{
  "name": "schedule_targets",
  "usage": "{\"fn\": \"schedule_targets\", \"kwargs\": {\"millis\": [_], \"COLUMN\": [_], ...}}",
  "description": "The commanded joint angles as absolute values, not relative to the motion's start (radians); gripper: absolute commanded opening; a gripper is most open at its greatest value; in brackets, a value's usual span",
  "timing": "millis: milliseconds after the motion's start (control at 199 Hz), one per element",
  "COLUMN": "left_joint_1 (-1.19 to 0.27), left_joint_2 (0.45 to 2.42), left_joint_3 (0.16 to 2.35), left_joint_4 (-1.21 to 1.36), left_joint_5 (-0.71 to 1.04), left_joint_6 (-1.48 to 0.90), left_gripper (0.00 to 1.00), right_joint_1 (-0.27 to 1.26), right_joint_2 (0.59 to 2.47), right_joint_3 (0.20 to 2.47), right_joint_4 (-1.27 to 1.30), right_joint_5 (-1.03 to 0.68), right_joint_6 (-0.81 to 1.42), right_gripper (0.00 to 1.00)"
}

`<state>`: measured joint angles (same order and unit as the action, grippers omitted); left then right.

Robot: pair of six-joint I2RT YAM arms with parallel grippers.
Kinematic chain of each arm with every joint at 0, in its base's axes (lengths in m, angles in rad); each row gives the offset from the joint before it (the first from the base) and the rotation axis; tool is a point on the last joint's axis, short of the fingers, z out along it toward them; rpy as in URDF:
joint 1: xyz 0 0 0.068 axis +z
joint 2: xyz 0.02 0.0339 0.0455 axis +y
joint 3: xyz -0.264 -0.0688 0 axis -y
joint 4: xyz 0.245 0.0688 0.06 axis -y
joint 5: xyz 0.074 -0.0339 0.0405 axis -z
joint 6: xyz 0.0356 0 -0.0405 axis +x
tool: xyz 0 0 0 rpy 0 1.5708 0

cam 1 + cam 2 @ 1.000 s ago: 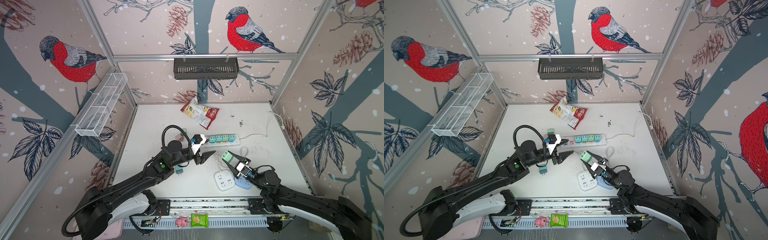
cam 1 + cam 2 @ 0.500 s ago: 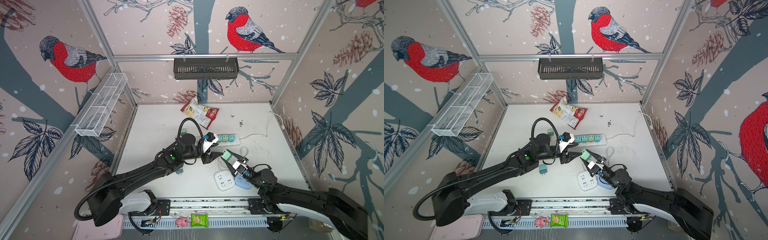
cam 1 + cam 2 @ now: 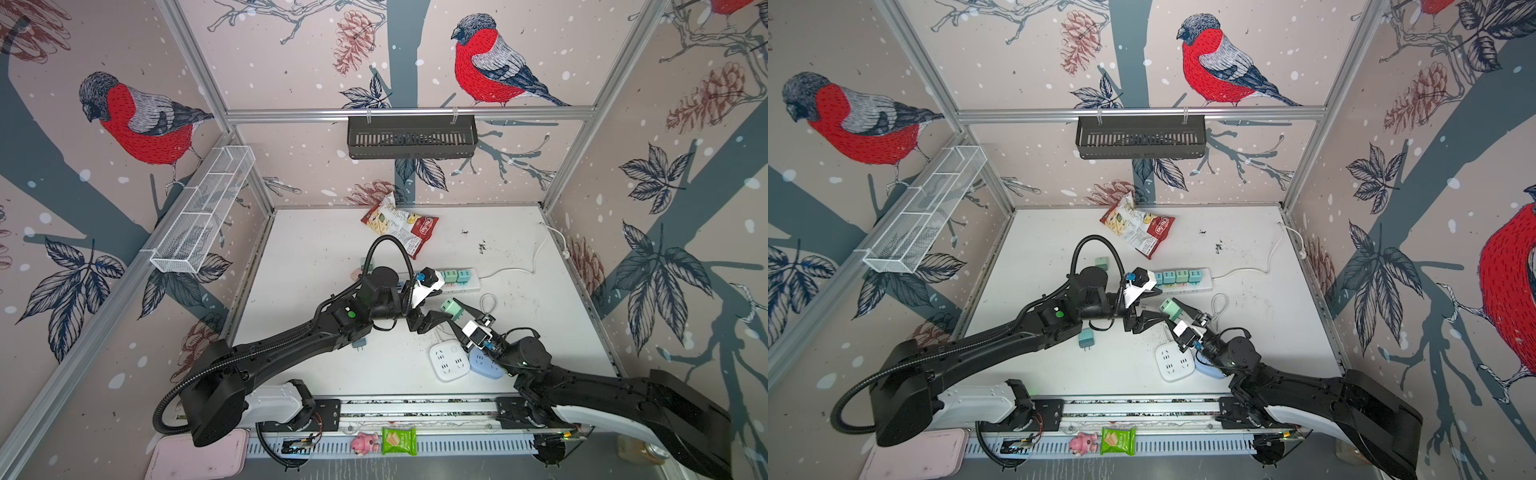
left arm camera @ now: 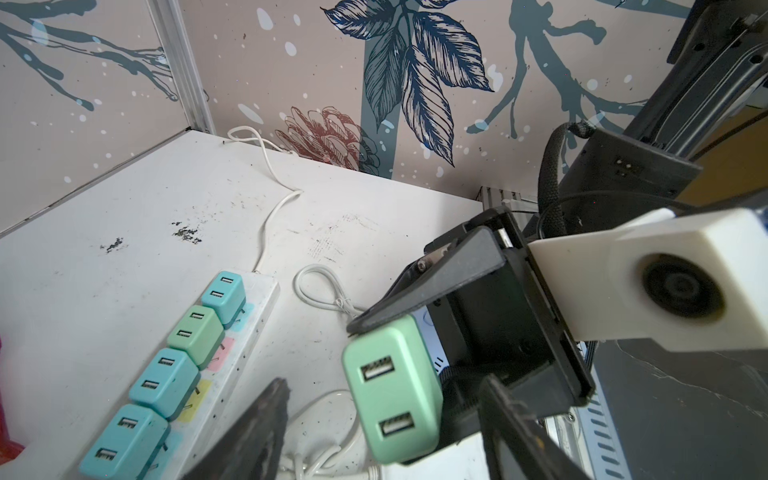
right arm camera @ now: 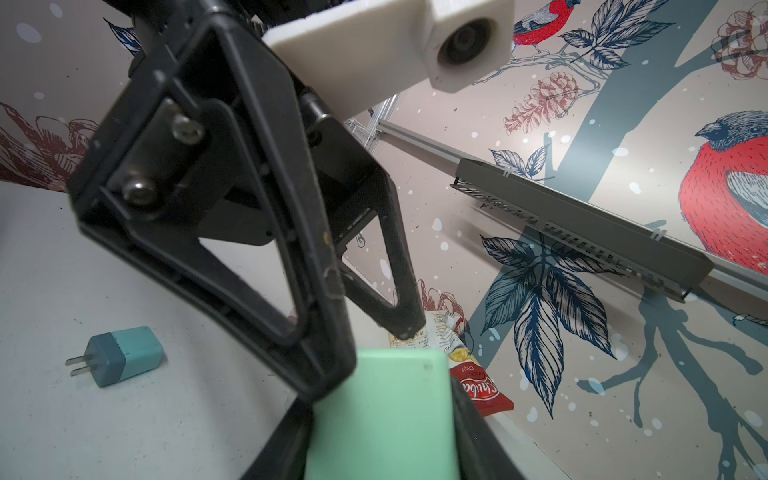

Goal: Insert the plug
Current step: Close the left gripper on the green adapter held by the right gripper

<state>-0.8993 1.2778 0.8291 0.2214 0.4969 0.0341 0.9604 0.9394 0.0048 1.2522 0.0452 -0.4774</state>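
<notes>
Two robot arms are meeting just in front of a white power strip (image 3: 471, 285) on a white table (image 3: 1059, 249). The right gripper (image 3: 1177, 309) is pinching a green plug (image 3: 452, 309), holding it in the air on the near side of the power strip, beside the four plugs already seated in it.

The left gripper (image 5: 370, 349) is arriving. A second ago it was hanging back near the power strip's other end, and it is now closing in on the green plug with its jaws spreading wider. The left wrist view is showing its fingers (image 4: 257, 428) straddling the plug with a gap on each side, so it is gripping nothing yet.

This is looking like a handover being set up. Insertion is not yet starting, and the plug is pointing at no slot in the power strip.
</notes>
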Motion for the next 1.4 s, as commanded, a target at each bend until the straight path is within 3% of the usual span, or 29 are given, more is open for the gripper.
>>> {"fn": "schedule_targets", "kwargs": {"millis": [0,391,823,1123,1399], "left_joint_1": [-0.903,-0.922,-0.937,-0.939,-0.938], "left_joint_2": [1.302,1.383,1.456,1.526,1.52], "left_joint_3": [0.86,0.945,1.036,1.093,1.091], "left_joint_4": [0.189,0.083,-0.042,-0.107,-0.102], "left_joint_5": [0.523,0.486,0.506,0.506,0.486], "left_joint_6": [0.058,0.075,0.103,0.115,0.105], "left_gripper": [0.73,0.61,0.59,0.49,0.54], "right_joint_1": [0.965,0.985,1.017,1.028,1.026], "right_joint_2": [0.939,0.945,1.001,1.016,1.006], "right_joint_3": [-0.083,-0.092,-0.084,-0.091,-0.103], "right_joint_4": [1.304,1.325,1.366,1.406,1.432], "right_joint_5": [0.062,0.122,0.194,0.264,0.31], "right_joint_6": [-0.488,-0.502,-0.533,-0.538,-0.534], "right_gripper": [0.01,0.01,0.01,0.01,0.0]}}
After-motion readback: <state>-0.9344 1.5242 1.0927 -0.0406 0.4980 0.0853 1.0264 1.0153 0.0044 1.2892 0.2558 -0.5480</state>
